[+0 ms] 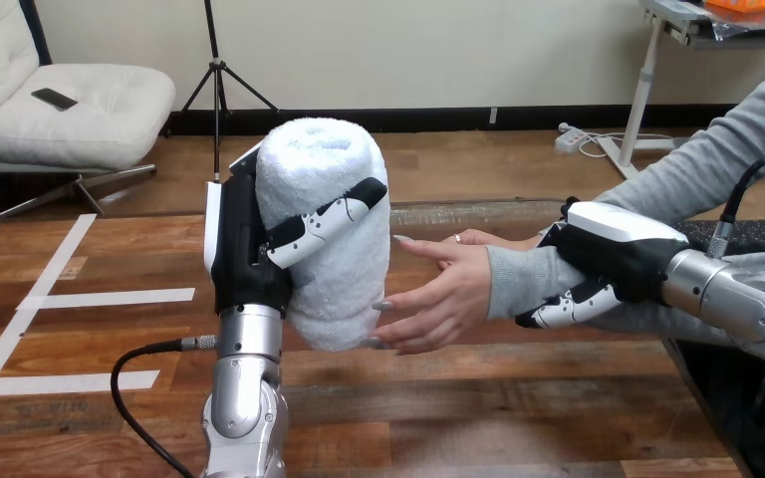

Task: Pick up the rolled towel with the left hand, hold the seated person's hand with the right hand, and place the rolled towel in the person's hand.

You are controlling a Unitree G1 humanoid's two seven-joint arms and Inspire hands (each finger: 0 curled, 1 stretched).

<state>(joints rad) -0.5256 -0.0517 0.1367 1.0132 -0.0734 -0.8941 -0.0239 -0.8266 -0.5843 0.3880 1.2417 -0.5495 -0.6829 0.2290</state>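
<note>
The white rolled terry towel (331, 179) stands upright centre left, clasped mid-roll by the left robot hand (249, 254); soft and light, it likely squashes there. The person's open hand (448, 294) touches it, the right robot hand (613, 254) curled round their grey-sleeved wrist (523, 279).

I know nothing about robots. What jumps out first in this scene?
A white rolled towel stands upright in the left hand, left of centre, with the thumb curled across it. Just right of it, the person's hand is open toward the towel, fingertips at its lower part. The right hand clasps the person's wrist from the right, fingers curled under the sleeve.
</note>
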